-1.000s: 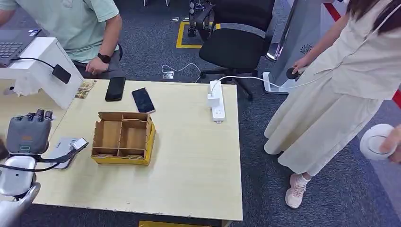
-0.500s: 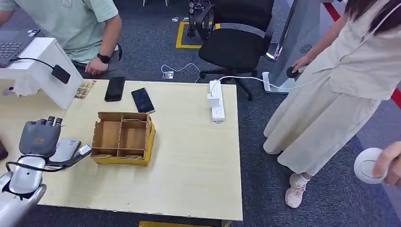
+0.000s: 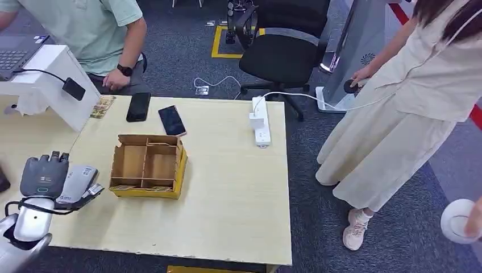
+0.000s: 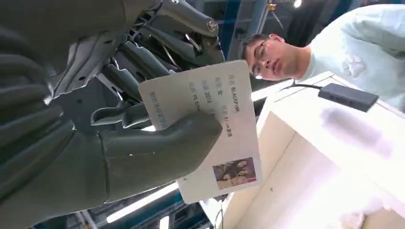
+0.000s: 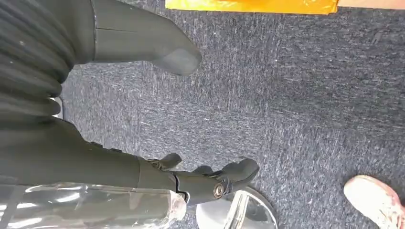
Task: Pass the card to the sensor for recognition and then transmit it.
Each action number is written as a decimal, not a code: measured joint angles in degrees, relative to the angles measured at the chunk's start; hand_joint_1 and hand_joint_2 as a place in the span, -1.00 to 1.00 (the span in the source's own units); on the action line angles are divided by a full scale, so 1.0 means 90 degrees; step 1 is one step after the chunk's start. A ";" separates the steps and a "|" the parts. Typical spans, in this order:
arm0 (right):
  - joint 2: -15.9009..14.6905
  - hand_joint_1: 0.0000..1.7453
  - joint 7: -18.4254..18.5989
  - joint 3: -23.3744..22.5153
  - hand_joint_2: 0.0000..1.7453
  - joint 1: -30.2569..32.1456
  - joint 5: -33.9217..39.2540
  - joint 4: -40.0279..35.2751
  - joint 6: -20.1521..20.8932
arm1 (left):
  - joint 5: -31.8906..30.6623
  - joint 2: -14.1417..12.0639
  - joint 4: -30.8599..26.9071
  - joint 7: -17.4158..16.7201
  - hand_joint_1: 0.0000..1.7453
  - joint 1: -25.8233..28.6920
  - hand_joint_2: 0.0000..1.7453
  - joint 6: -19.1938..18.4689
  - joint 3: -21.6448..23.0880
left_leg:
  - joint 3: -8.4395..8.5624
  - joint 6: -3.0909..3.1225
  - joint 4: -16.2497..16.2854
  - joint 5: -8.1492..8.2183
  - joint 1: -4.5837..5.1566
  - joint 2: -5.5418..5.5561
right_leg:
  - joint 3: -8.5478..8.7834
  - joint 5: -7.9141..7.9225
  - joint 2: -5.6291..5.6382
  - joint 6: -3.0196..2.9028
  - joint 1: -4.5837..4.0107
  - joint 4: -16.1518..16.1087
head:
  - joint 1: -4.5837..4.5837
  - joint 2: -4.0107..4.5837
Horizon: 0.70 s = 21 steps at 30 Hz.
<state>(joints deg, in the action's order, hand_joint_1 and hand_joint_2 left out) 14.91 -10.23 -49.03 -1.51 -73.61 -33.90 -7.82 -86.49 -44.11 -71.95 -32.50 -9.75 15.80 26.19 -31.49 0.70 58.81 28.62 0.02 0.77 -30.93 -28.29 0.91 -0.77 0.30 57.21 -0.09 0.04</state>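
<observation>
Up close, the card (image 4: 210,129) is a thin, pale, glossy rectangle with rounded corners, printed with lines of small text and 1 small photo near a corner. The left wrist view gives that detail; the head view shows a separate light grey device lying on the pale wood-grain table (image 3: 227,187), just beside the brown cardboard divider box (image 3: 149,165) with its yellow base. The left hand (image 3: 48,177) has grey moulded plastic on its back and dark fingers. Its thick thumb (image 4: 162,143) presses across the card's printed face while the dark fingers (image 4: 138,62) back it from behind, so the card is pinched and held. A white sensor stand (image 3: 48,85) with a small black module on a cable stands further along the table. The right hand (image 5: 200,179) hangs over speckled dark carpet, fingers loosely curled and apart, holding nothing.
</observation>
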 joint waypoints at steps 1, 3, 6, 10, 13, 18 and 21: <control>0.0000 -1.00 -0.0005 -0.0007 1.00 0.0000 0.0000 -0.0007 0.0000 | 0.0000 -0.0017 0.0002 0.0000 1.00 0.0000 1.00 0.0000 0.0022 | 0.0000 0.0000 0.0000 0.0000 0.0000 0.0000 | 0.0000 0.0000 0.0000 0.0000 0.0000 0.0000 | 0.0002 0.0002; 0.0005 -1.00 -0.0005 -0.0024 1.00 0.0002 0.0000 -0.0015 0.0000 | 0.0000 -0.0032 0.0012 0.0000 1.00 -0.0001 1.00 -0.0002 0.0063 | 0.0000 0.0000 0.0000 0.0000 0.0000 0.0000 | 0.0001 0.0000 0.0000 0.0000 0.0000 0.0000 | 0.0000 0.0000; 0.0024 -1.00 -0.0005 -0.0061 1.00 0.0021 -0.0036 -0.0063 0.0000 | 0.0000 -0.0070 0.0024 -0.0106 1.00 0.0038 1.00 -0.0060 0.0128 | 0.0001 0.0000 0.0000 0.0000 0.0001 0.0000 | 0.0001 0.0000 0.0001 0.0000 0.0000 0.0000 | -0.0002 0.0000; 0.0046 -1.00 -0.0010 -0.0133 1.00 0.0048 -0.0131 -0.0155 0.0019 | 0.0000 -0.0083 0.0024 -0.0287 1.00 0.0119 1.00 -0.0078 0.0179 | -0.0001 0.0000 0.0000 0.0000 0.0001 0.0002 | 0.0001 0.0000 -0.0001 0.0000 0.0000 0.0000 | 0.0002 0.0000; 0.0083 -1.00 -0.0034 -0.0192 1.00 0.0054 -0.0231 -0.0236 0.0102 | 0.0000 -0.0080 0.0024 -0.0294 1.00 0.0199 1.00 -0.0044 0.0214 | 0.0000 0.0000 0.0000 0.0000 0.0000 0.0000 | 0.0000 0.0000 0.0000 0.0000 0.0000 0.0000 | 0.0000 0.0002; 0.0148 -1.00 -0.0080 -0.0338 1.00 0.0048 -0.0440 -0.0321 0.0134 | 0.0000 -0.0010 0.0024 -0.0094 1.00 0.0324 1.00 0.0058 0.0296 | 0.0000 0.0000 0.0000 0.0000 0.0001 0.0001 | 0.0001 0.0000 -0.0001 0.0000 0.0000 0.0000 | 0.0000 0.0000; 0.0172 -1.00 -0.0112 -0.0427 1.00 0.0020 -0.0532 -0.0328 0.0136 | 0.0000 0.0068 0.0024 0.0070 1.00 0.0404 1.00 0.0092 0.0308 | 0.0000 0.0000 0.0000 0.0000 0.0001 0.0000 | 0.0001 0.0000 0.0000 0.0000 0.0000 0.0000 | 0.0000 0.0000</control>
<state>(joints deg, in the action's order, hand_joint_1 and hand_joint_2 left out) 16.46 -11.23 -52.87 -1.33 -78.40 -36.85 -6.60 -86.49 -43.50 -71.73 -31.87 -6.12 16.63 28.96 -31.49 0.70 58.81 28.62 0.02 0.77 -30.93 -28.29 0.91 -0.77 0.31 57.21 -0.09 0.04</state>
